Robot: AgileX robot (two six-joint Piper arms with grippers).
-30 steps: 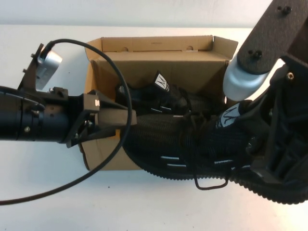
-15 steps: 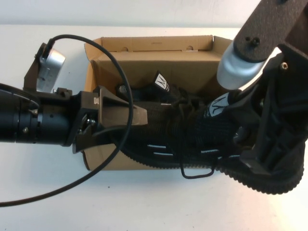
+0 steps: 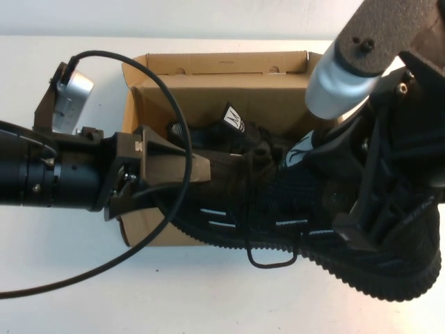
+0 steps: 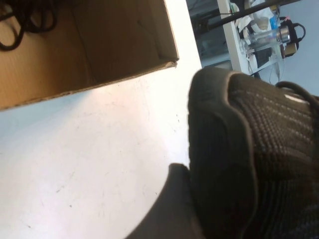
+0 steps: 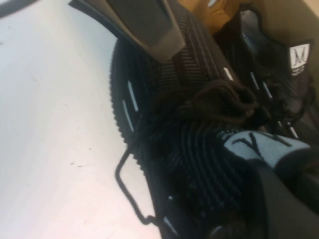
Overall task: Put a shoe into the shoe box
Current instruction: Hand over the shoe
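Now right claw [image 3: 327, 174] clamps shoe [image 3: 278, 216] over shoe box [image 3: 229, 83]; left claw [image 3: 198, 167] open at toe.

I work in what looks like a lab or robotics test room. My worktop [image 3: 62, 306] is a plain white surface, bare but for the shoe box and faint scuffs, set against a pale wall. Through my left wrist camera, beyond the worktop's edge, I see a white bench [image 4: 234, 37] crowded with equipment: a clear bottle [image 4: 266, 36], dark cables and small gear too blurred for me to identify.
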